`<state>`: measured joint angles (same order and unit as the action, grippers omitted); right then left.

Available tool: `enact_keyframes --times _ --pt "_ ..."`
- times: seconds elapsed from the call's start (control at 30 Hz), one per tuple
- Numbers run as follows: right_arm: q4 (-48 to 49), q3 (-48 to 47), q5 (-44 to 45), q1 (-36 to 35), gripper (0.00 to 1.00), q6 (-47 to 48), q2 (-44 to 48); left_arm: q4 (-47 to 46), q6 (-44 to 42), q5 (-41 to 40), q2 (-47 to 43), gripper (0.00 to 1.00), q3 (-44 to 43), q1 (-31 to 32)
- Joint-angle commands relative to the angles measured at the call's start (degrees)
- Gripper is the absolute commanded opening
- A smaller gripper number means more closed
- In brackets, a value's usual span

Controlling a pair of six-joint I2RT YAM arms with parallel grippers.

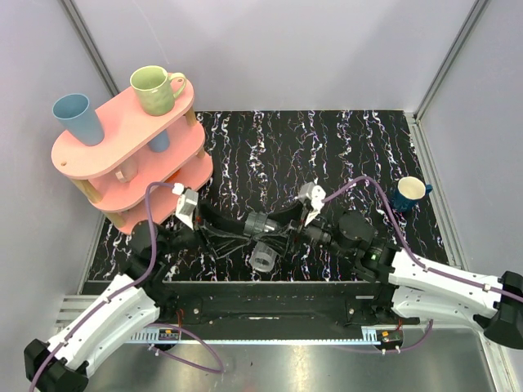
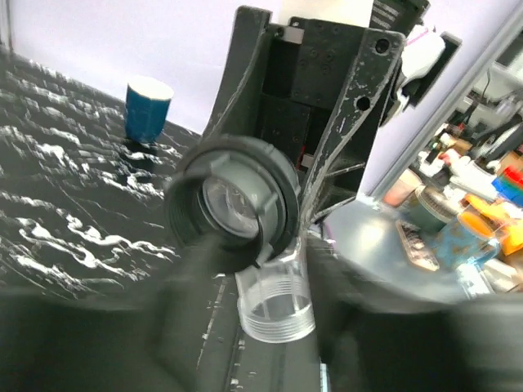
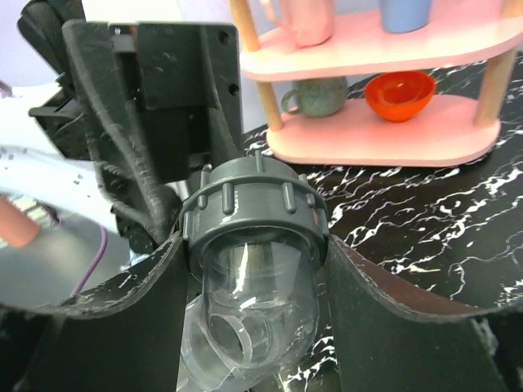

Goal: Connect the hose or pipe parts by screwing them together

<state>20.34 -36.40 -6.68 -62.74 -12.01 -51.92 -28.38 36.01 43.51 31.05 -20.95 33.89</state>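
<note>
On the pink shelf point(image 1: 122, 139) I see a light blue cup point(image 1: 78, 117) and a green mug point(image 1: 155, 88) on the top tier. An orange bowl point(image 3: 399, 94) and a grey-green mug point(image 3: 315, 96) sit lower down. A dark blue mug point(image 1: 409, 193) stands alone at the right of the surface point(image 1: 270, 147). I cannot tell what any of them holds.

The pipe parts are between my two hands, over the near middle of the surface. A dark grey ribbed collar point(image 3: 253, 212) sits on a clear piece point(image 3: 249, 302), whose threaded end points downward. My right hand point(image 3: 253, 245) grips the collar, its fingers pressed on both sides. My left hand point(image 1: 245, 225) is too blurred to tell.
</note>
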Motion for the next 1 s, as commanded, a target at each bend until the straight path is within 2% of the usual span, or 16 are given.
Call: enact_keyframes --times 0.0,0.07,0.13,0.17,0.2,0.27,0.4,0.53,0.57,0.63,0.73,0.87,0.97 --pt "4.90 -3.59 6.22 1.48 0.00 -2.60 4.10 19.46 -8.49 -5.44 -0.29 0.66 -9.27 -0.14" --pt "3.05 -3.50 6.41 1.48 0.00 3.27 6.38 29.90 -8.42 -6.85 0.24 0.79 -14.44 -0.05" --pt "0.85 -3.06 6.33 1.48 0.00 9.25 7.79 34.34 -5.36 -7.82 0.24 0.82 -16.92 -0.14" --pt "0.76 -2.54 5.89 1.48 0.00 15.81 8.93 36.62 -3.33 -8.17 0.15 0.82 -18.41 -0.05" --pt "-0.11 -2.27 3.62 1.48 0.00 19.44 9.29 37.34 1.99 -8.87 0.15 0.82 -18.95 -0.14" --pt "-1.35 -1.66 0.02 1.48 0.00 30.57 10.34 38.05 7.47 -8.35 1.55 0.82 -20.44 -0.31" --pt "-0.04 1.07 -6.67 1.39 0.00 46.52 12.28 39.81 19.69 -4.32 6.21 0.82 -23.61 -1.10" --pt "2.16 5.01 -6.59 0.52 0.00 60.31 14.74 30.43 33.84 -3.26 5.08 0.86 -20.37 -1.19" --pt "2.25 5.29 -6.94 0.34 0.00 61.74 15.61 26.23 35.78 -2.73 4.99 0.87 -19.05 -1.28" --pt "1.02 5.03 -7.21 0.08 0.00 64.38 15.97 25.31 38.17 -1.41 5.95 0.92 -18.95 -1.28" --pt "-0.21 4.41 -6.68 -1.33 0.00 66.14 15.89 24.43 38.43 -0.35 7.80 0.92 -19.57 -1.37" --pt "0.32 4.06 -4.75 -4.31 0.00 67.47 14.31 17.23 44.14 -0.44 8.94 0.91 -16.50 -1.28" --pt "1.36 3.71 -3.61 -5.99 0.00 68.08 12.64 17.75 44.32 -0.18 10.43 0.89 -16.84 -1.28"
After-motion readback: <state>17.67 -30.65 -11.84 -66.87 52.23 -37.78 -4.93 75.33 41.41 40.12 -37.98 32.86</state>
